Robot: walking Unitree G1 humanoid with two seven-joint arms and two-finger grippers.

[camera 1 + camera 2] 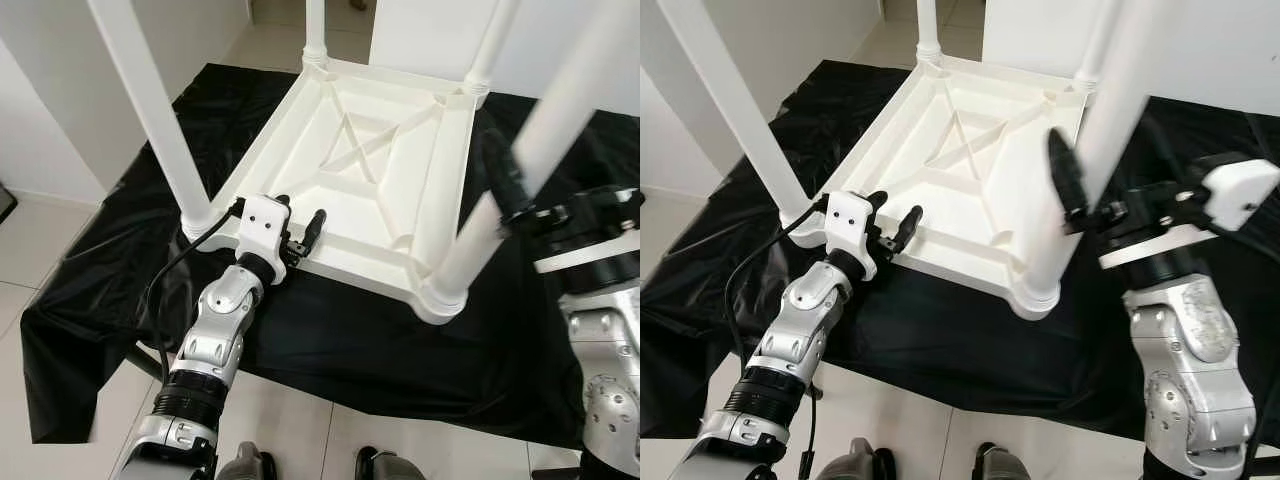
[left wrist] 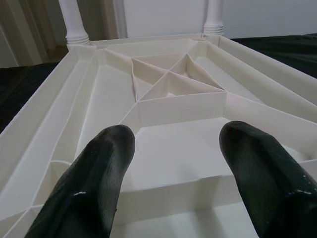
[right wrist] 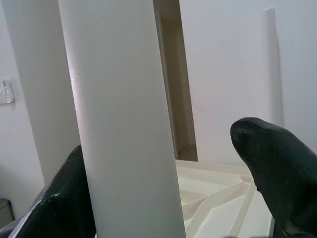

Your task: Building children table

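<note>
Left tool [image 1: 300,235], its two black fingers [image 2: 94,183] spread apart, hovers at the near edge of an upturned white children's table [image 1: 370,170], over the ribbed underside just inside the rim. The table lies top-down on a black sheet [image 1: 330,340] spread over a work table on a pale tiled floor [image 1: 40,250], with its four white legs pointing up. One leg [image 1: 155,120] rises from the near left corner of the table, just beside the left tool. Another leg [image 1: 1080,170] rises from the near right corner, seated in its round socket. Right tool [image 1: 1080,190] reaches in from the right at mid-height of that leg; its spread fingers [image 3: 270,168] sit on either side of the leg, and whether they press on it cannot be told. Two more legs stand at the far corners. Crossed ribs form an X in the middle of the underside. White walls lie behind the sheet.
</note>
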